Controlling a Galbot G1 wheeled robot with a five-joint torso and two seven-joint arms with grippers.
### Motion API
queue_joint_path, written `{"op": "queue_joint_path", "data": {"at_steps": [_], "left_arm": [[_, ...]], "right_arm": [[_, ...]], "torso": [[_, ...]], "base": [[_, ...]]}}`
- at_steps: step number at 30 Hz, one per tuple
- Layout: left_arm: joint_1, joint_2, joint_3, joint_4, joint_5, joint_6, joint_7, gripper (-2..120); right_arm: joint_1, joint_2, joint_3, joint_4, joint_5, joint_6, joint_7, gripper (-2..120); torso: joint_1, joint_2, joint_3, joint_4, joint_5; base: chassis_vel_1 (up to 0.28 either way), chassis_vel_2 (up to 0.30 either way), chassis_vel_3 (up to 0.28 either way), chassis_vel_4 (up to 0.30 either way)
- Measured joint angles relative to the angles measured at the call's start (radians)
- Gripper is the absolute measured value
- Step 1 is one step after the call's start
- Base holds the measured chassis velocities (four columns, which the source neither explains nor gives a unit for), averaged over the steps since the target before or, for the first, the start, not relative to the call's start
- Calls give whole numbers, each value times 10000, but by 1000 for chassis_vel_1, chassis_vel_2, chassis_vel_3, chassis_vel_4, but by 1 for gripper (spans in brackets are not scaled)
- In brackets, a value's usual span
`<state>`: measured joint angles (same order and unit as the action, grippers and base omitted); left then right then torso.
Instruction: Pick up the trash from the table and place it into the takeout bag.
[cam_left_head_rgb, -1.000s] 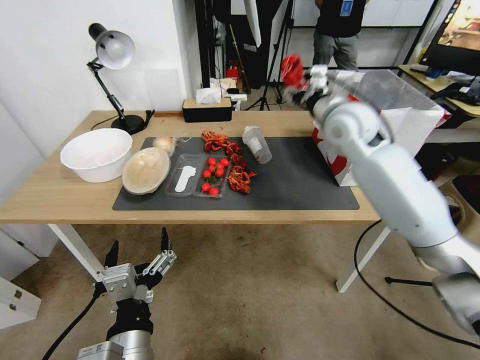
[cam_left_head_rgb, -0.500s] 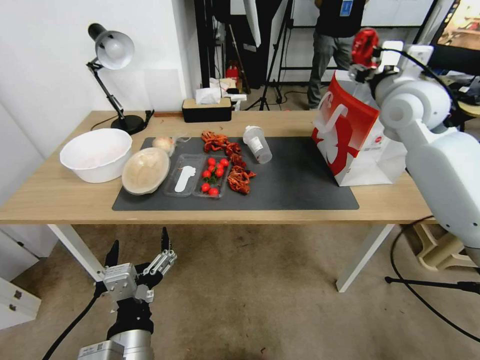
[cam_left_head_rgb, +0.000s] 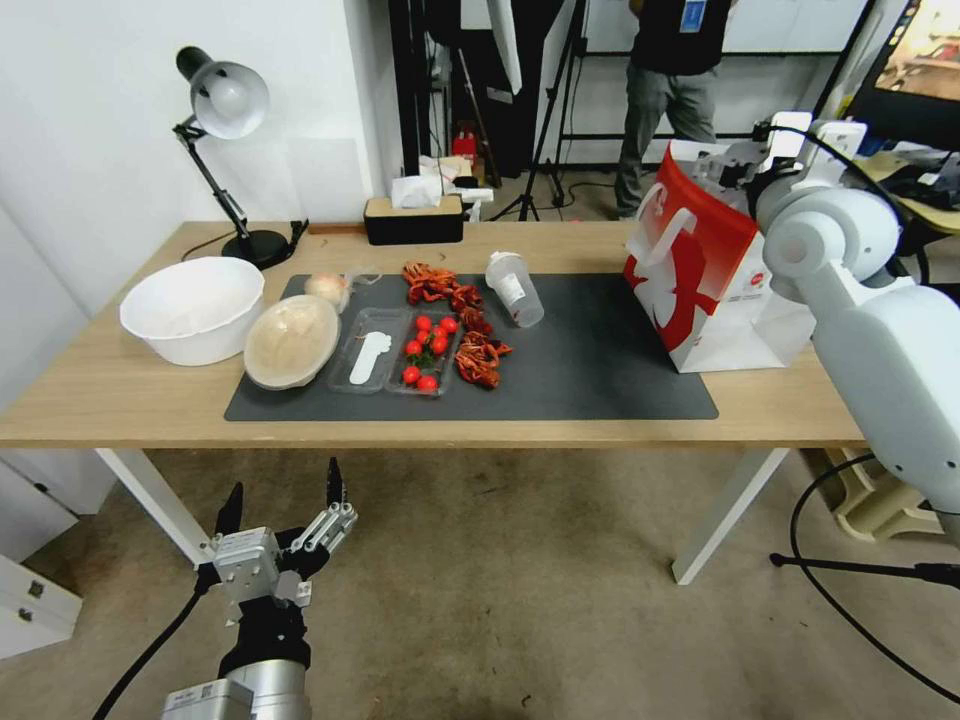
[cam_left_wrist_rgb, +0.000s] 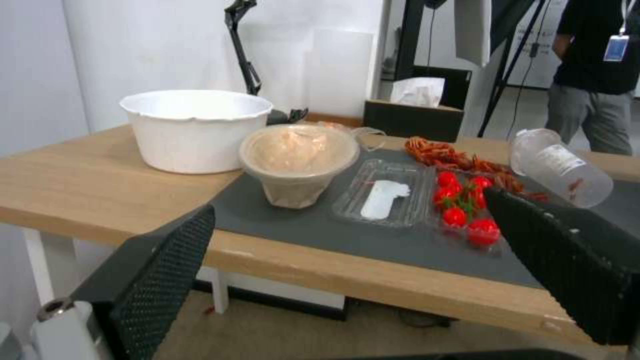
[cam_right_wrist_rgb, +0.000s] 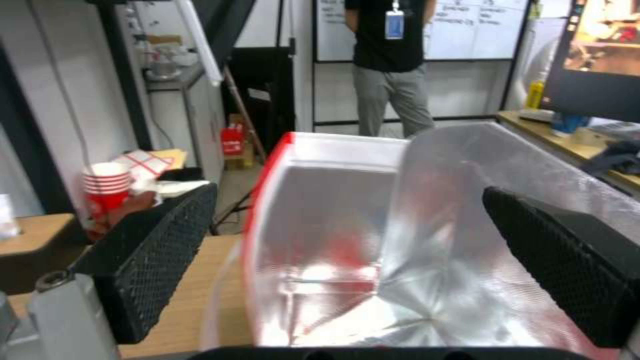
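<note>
**Right gripper open over bag mouth; left arm idle in front of table**

The right gripper (cam_right_wrist_rgb: 347, 260) sits above the open top of the bag (cam_left_head_rgb: 700, 290), jaws spread wide and holding nothing. Through them the bag's silver lining is visible, with a red blur near the bottom; what it is cannot be told.

The bag stands upright at the right end of the mat (cam_left_head_rgb: 590, 370) on the table (cam_left_head_rgb: 110, 390).

Left of the bag, on the mat: a clear cup (cam_left_head_rgb: 515, 288) on its side, red scraps (cam_left_head_rgb: 470, 340), a clear tray (cam_left_head_rgb: 400, 350) with tomatoes, a lidded bowl (cam_left_head_rgb: 291, 340), and a small bagged lump (cam_left_head_rgb: 328, 288) behind the bowl.

The left gripper (cam_left_head_rgb: 283, 500) is held in front of the table, higher than its top, jaws open and empty.
</note>
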<state>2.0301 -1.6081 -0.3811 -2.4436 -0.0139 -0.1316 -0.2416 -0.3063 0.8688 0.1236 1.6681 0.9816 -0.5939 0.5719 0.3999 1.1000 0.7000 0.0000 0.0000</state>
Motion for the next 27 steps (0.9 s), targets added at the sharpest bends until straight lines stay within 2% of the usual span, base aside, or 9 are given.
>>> {"op": "queue_joint_path", "data": {"at_steps": [8,17,18,21,27], "left_arm": [[33,0,5,-75,-2,11,14,100],[91,0,10,-112,-6,-7,27,100],[103,0,21,-122,-4,-20,41,100],[129,0,72,-119,45,-61,68,100],[135,0,87,-111,71,-82,77,100]], "right_arm": [[-168,26,-51,482,60,94,-108,100],[-887,-272,13,1999,571,198,-366,100],[-1254,-398,55,2515,689,268,-389,100],[-2659,-865,203,3668,335,1171,-640,100],[-4255,-1134,600,4459,-260,2203,-889,100]], "torso": [[1,0,0,1,0],[0,1,0,0,-2],[1,0,0,0,-2],[1,0,0,-1,1],[-1,1,-1,-2,-1]], "base": [[0,0,0,0],[0,0,0,0],[0,0,0,0],[0,0,0,0],[0,0,0,0]]}}
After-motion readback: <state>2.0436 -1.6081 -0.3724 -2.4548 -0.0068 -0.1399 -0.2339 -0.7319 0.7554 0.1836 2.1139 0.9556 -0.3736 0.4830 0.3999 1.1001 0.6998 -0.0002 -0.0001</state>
